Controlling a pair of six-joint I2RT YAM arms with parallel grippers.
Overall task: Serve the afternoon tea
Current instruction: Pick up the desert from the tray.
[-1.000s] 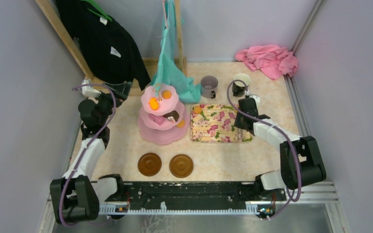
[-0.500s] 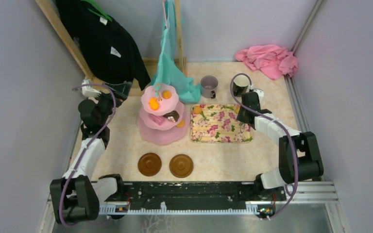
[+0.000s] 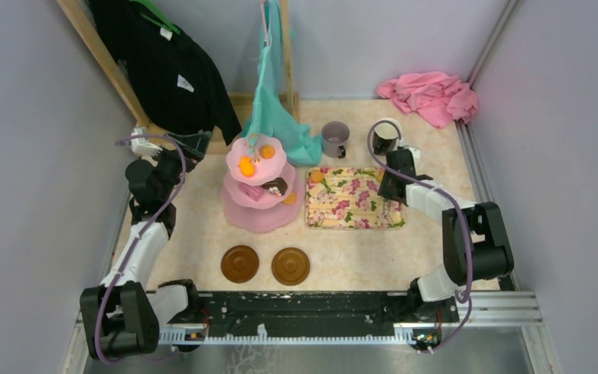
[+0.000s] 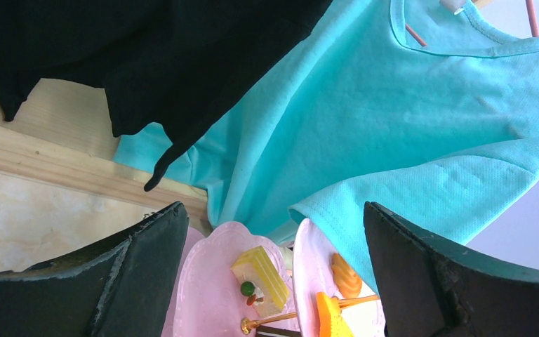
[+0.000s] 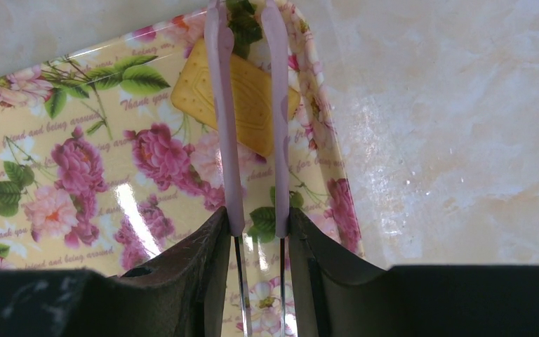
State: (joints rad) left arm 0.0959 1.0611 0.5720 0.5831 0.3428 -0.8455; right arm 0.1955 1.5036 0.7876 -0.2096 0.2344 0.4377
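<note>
The pink three-tier stand (image 3: 261, 204) holds orange cakes (image 3: 247, 165) on top and a brown cake (image 3: 274, 186) lower down. In the left wrist view a yellow cake (image 4: 270, 277) and an orange swirl (image 4: 345, 275) lie on its tiers. My left gripper (image 4: 274, 210) is open and empty, left of the stand (image 3: 183, 148). My right gripper (image 5: 257, 217) is shut on pink-tipped tongs (image 5: 221, 105), whose tips straddle a yellow biscuit (image 5: 249, 95) at the floral tray's far right corner (image 3: 389, 183). The grey mug (image 3: 335, 139) and the black mug (image 3: 385, 136) stand behind the tray. Two brown discs (image 3: 240, 263) (image 3: 290, 266) lie near the front.
The floral tray (image 3: 350, 210) also carries an orange piece (image 3: 317, 176) at its far left. Teal fabric (image 3: 276, 117) hangs just behind the stand, a black garment (image 3: 163, 62) on the wooden rack at back left. A pink cloth (image 3: 430, 95) lies at back right.
My right gripper has moved with the tongs a little toward the tray's far right corner, and its elbow has swung inward. The left arm has not moved.
</note>
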